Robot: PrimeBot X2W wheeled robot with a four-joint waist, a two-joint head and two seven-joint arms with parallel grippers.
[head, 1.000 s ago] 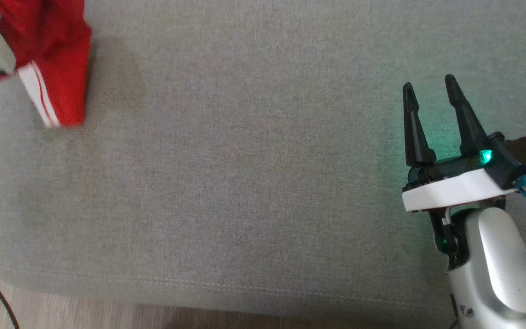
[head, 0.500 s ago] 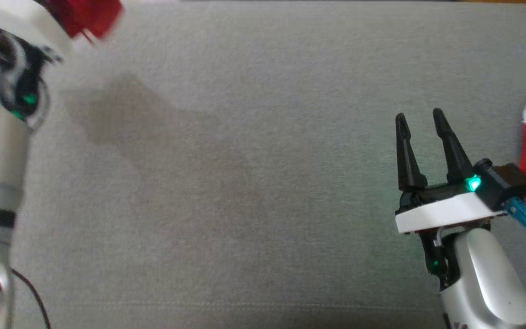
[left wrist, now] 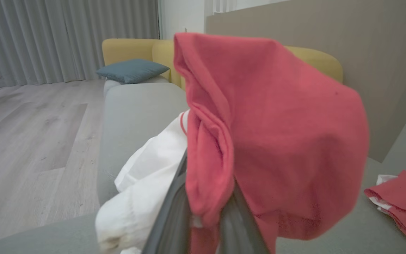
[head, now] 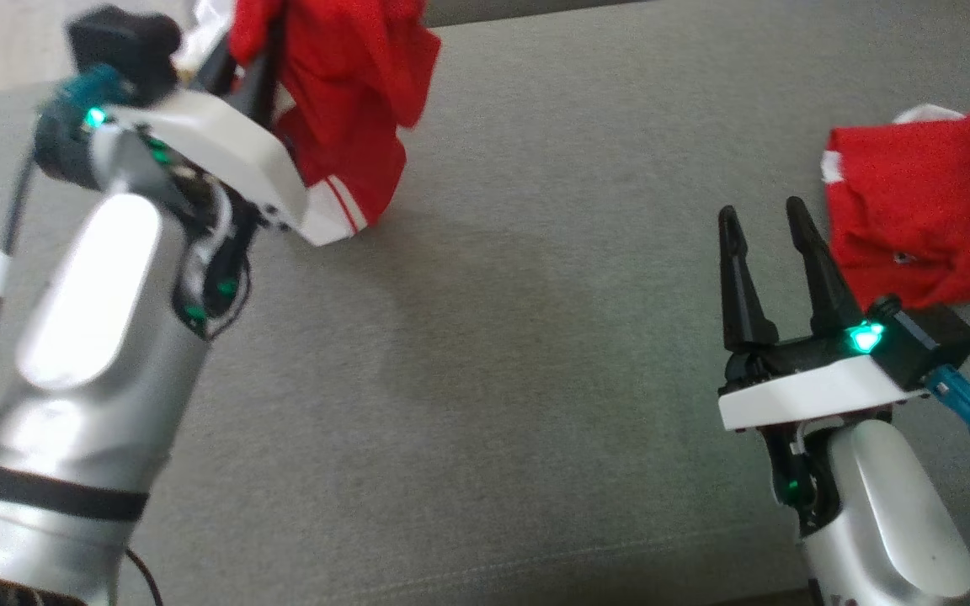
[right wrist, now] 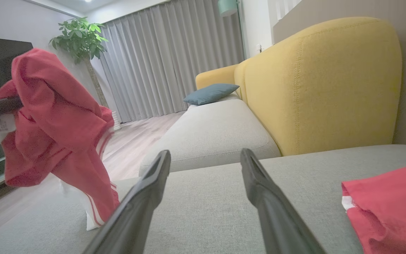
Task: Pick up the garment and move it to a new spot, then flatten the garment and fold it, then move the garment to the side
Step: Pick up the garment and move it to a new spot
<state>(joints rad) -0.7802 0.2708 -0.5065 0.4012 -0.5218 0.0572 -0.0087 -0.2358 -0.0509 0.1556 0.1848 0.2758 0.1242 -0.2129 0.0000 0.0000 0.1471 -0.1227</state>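
A red garment with white stripes (head: 342, 93) hangs bunched from my left gripper (head: 253, 67), which is shut on it at the upper left, lifted above the grey sofa seat (head: 485, 337). In the left wrist view the garment (left wrist: 270, 134) drapes over my fingers (left wrist: 174, 208) and hides their tips. From the right wrist camera the same garment (right wrist: 55, 134) dangles at the left. My right gripper (head: 767, 227) stands open at the lower right with nothing between its fingers (right wrist: 143, 197).
A second red cloth (head: 923, 210) lies crumpled on the seat at the right, just beyond my right gripper. A yellow backrest (right wrist: 315, 84) rises behind the seat, and a blue cushion (right wrist: 210, 92) rests farther along. Wooden floor (left wrist: 30, 141) lies left of the sofa.
The head camera has shifted, bringing the second red cloth mostly into view. My left arm has swung up and inward with the garment hanging from it. The right gripper stays open.
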